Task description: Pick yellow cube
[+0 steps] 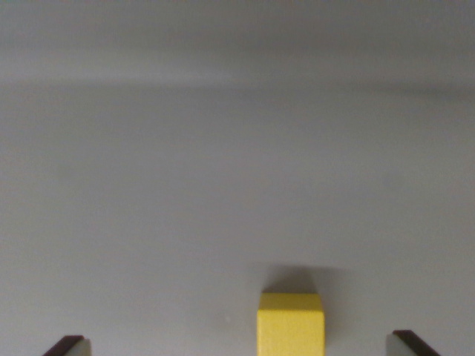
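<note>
While spread, fingers [70,344] flanking yellow cube [290,323]

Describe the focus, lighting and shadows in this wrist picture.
Wrist view: soft and slightly blurred throughout, with flat, even light and no glare on the grey surface; the cube casts a dim shadow just beyond its far edge; a faint darker band crosses near the top; the jaws show only as dark tips at the bottom corners, spread wide of the cube.

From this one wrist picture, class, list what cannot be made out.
- Yellow cube: its lower part is cut off by the bottom edge.
- Claw: only two fingertips show at the bottom corners; the rest is out of frame.
- Grey surface: blurred, so texture and the far edge are unclear.
</note>
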